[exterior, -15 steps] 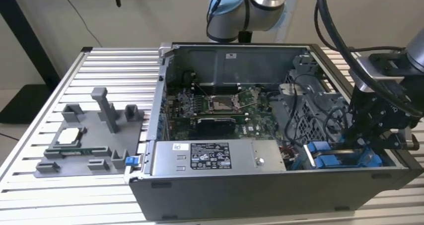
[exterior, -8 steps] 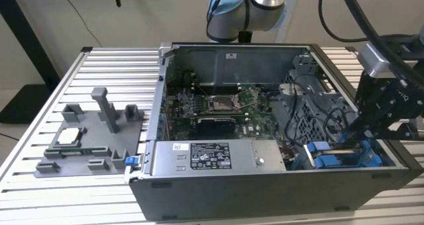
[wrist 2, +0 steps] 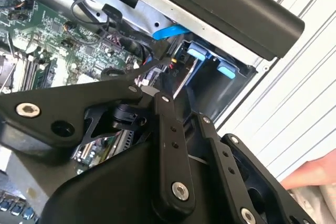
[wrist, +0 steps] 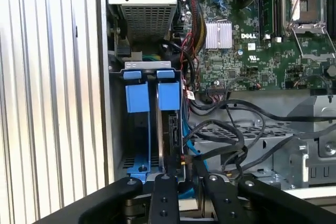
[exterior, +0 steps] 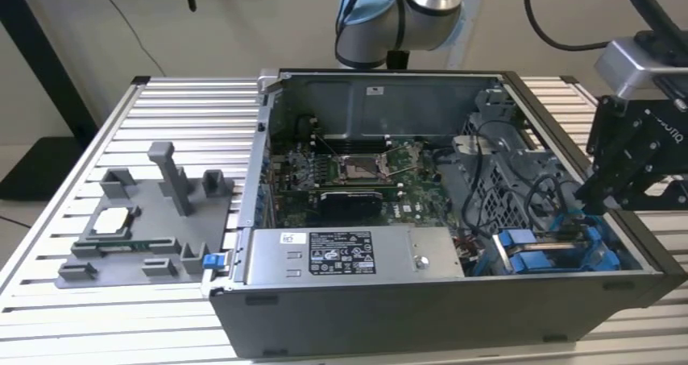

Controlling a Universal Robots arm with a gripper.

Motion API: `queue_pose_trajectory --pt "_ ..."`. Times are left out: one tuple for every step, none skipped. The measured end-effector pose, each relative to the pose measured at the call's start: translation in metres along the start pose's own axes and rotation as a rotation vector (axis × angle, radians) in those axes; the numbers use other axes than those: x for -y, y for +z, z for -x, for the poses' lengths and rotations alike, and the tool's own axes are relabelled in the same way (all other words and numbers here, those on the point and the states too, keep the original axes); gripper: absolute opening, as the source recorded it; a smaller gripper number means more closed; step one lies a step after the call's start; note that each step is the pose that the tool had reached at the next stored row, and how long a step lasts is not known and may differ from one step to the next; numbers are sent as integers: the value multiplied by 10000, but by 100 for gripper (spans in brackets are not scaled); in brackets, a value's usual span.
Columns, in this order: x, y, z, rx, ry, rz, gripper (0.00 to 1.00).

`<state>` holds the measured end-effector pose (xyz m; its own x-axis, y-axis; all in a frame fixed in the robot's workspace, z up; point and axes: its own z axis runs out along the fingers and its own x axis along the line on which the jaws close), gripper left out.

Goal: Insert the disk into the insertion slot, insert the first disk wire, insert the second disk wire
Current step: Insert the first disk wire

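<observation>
The disk looks seated in the insertion slot at the computer case's corner. The claw hovers at the disk's connector end; whether it grips a cable cannot be told.

Ribbed silver aluminium table top, slats running lengthwise (same slats seen in both wrist views). Plain cream wall behind. Slanted black metal post at the exterior view's left, dark flat base on pale floor. Soft, even light.
</observation>
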<state>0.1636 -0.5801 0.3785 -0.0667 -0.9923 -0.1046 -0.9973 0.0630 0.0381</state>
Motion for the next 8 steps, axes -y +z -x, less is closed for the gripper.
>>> queue_pose_trajectory --pt "-1 -17 2 -2 0 0 100" --pt "-1 -19 2 0 0 0 100" --pt "-1 -18 2 1 0 0 100" --pt "-1 -19 2 1 0 0 100" --pt "-1 -18 2 1 -1 0 100" --pt "-1 -19 2 1 -1 0 100" --pt "3 -19 3 -1 -2 1 100" --pt "16 -20 5 -2 -2 1 100"
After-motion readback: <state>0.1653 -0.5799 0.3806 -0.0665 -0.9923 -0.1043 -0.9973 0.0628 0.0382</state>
